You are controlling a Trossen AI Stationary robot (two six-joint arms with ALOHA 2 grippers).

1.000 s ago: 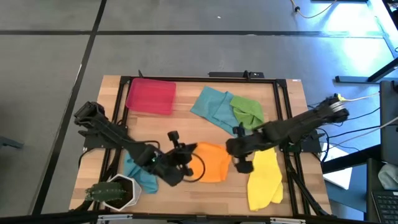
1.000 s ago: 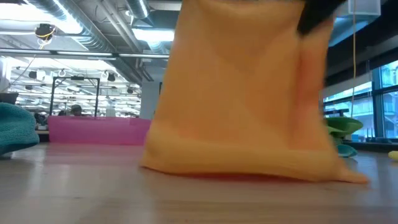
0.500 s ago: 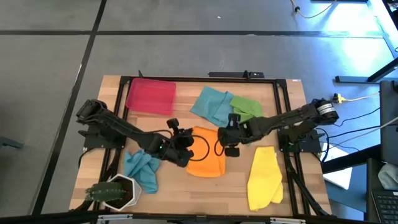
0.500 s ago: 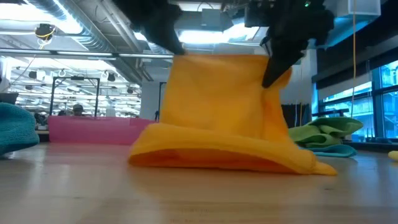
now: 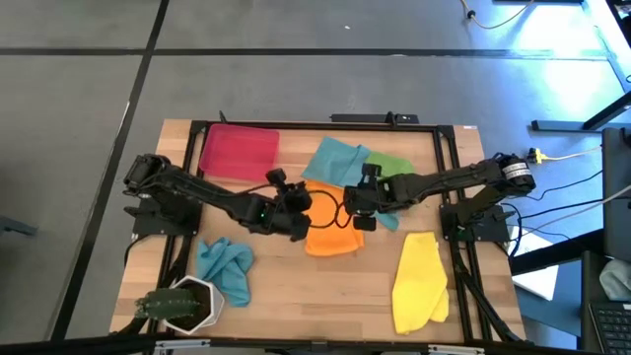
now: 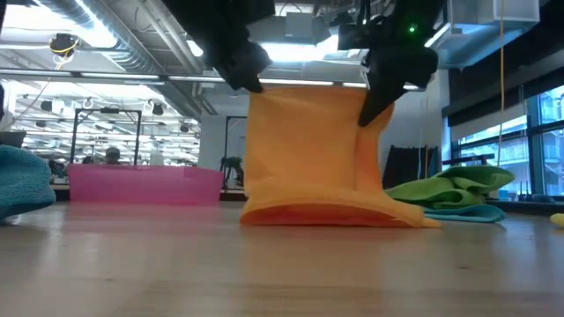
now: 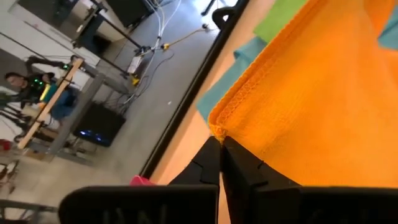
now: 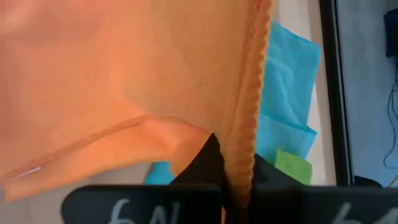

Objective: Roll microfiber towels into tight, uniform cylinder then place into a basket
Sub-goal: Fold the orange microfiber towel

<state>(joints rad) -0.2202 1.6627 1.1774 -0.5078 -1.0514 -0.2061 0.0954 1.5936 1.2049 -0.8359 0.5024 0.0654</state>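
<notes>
The orange towel (image 5: 330,235) hangs as a sheet between my two grippers at mid-table, with its lower part folded onto the wood (image 6: 330,213). My left gripper (image 5: 299,204) is shut on its upper left corner. My right gripper (image 5: 357,205) is shut on its upper right corner. The red basket (image 5: 239,151) stands at the far left. A teal towel (image 5: 333,163) and the green towel (image 5: 394,170) lie behind the orange one. The yellow towel (image 5: 419,281) lies near right, and another teal towel (image 5: 225,266) lies near left. My left gripper pinches the orange towel's upper left corner (image 7: 219,127) between its two fingers, coming slanting down from the table's left. The cloth hangs below, its lower part on the table. My right gripper pinches the hemmed edge at the upper right corner (image 8: 244,146) between its fingers, slanting down from the right. The top edge (image 6: 308,88) runs nearly straight between the two holds.
A white pot with a plant (image 5: 182,306) stands at the near left corner. A black frame rail (image 5: 449,177) runs along the table's sides. Bare wood (image 5: 315,286) lies in front of the orange towel.
Both grippers have carried the orange towel toward the table's far edge and somewhat lower. Its top edge stays held up between them. Its lower part has slid along the wood after it and now folds on the table farther from the near edge.
</notes>
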